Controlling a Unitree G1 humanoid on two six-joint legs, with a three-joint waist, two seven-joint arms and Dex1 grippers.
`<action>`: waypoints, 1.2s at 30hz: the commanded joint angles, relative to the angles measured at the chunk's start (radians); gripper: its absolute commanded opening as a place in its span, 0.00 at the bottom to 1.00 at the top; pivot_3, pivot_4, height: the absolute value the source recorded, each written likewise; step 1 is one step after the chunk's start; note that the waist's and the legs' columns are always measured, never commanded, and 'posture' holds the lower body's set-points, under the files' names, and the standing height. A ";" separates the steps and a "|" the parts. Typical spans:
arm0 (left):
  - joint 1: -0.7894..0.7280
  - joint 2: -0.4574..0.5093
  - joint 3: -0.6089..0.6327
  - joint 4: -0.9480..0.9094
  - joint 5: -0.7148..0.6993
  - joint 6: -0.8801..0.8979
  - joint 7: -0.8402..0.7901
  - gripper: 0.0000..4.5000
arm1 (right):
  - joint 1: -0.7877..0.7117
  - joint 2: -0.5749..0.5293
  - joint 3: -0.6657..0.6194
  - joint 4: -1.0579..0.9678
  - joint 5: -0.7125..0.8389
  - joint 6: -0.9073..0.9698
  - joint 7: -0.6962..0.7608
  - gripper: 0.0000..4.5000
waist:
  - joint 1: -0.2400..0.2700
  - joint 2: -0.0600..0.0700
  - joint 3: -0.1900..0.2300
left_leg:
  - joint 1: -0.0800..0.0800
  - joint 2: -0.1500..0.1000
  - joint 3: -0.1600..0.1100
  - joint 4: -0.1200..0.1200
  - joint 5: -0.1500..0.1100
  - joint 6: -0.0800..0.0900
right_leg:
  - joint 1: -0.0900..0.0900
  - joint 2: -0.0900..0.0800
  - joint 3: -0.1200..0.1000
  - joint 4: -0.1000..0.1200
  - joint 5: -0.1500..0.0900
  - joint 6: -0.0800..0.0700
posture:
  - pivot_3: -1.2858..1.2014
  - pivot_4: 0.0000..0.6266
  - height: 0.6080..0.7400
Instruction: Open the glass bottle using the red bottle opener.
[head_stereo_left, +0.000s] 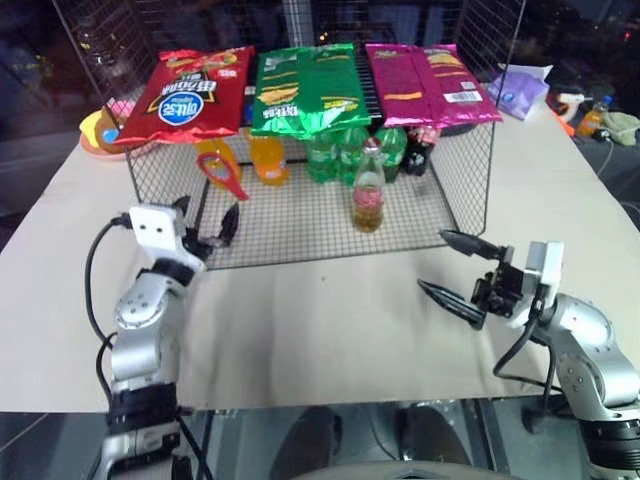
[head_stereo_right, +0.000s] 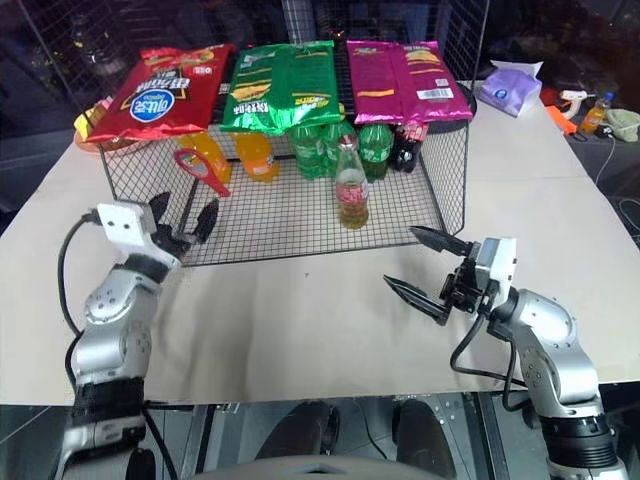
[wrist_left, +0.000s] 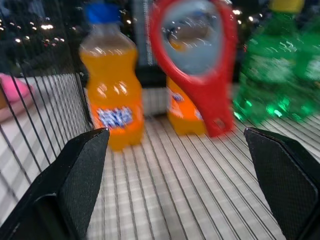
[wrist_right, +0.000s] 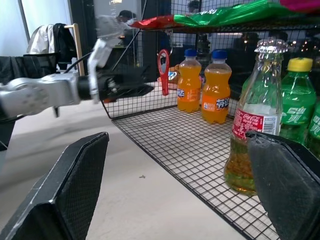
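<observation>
The glass bottle (head_stereo_left: 368, 195), with amber drink, a red label and a metal cap, stands upright on the wire shelf floor (head_stereo_left: 300, 225) near its front middle. The red bottle opener (head_stereo_left: 222, 175) is upright at the shelf's left, ring end up, in front of the orange bottles. My left gripper (head_stereo_left: 208, 222) is open at the shelf's front left edge and points at the opener (wrist_left: 200, 75), a short way from it. My right gripper (head_stereo_left: 433, 262) is open over the table in front of the shelf's right corner. It is angled toward the bottle (wrist_right: 250, 125) and apart from it.
A wire rack (head_stereo_left: 470, 170) encloses the shelf, with red, green and pink crisp bags (head_stereo_left: 300, 90) on its top. Orange bottles (head_stereo_left: 268, 158), green bottles (head_stereo_left: 335, 150) and a dark bottle (head_stereo_left: 418, 148) stand at the back. The beige table (head_stereo_left: 330, 330) stretches in front.
</observation>
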 joint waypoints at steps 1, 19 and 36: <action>-0.051 0.020 0.006 0.052 0.014 -0.053 -0.024 1.00 | -0.006 -0.005 -0.016 -0.027 0.009 -0.008 -0.002 0.99 | -0.002 0.000 0.000 | 0.000 0.000 0.000 0.000 0.000 0.000 | 0.000 0.000 0.000 0.000 0.000 0.000 | 0.52 0.24 1.00; -0.229 -0.026 -0.031 0.213 -0.015 -0.119 -0.122 0.94 | 0.004 0.001 -0.011 0.003 -0.041 -0.032 -0.013 1.00 | -0.010 0.000 0.000 | -0.001 -0.001 0.000 0.001 0.000 0.000 | 0.000 0.000 0.000 0.001 0.000 0.000 | 0.52 0.24 1.00; -0.199 -0.054 0.033 0.117 -0.166 -0.003 -0.116 0.01 | 0.001 0.012 0.012 0.041 -0.068 -0.053 -0.004 1.00 | -0.022 0.000 0.000 | -0.001 -0.001 0.000 0.003 0.000 0.000 | 0.000 0.000 0.000 0.003 0.000 0.000 | 0.52 0.24 1.00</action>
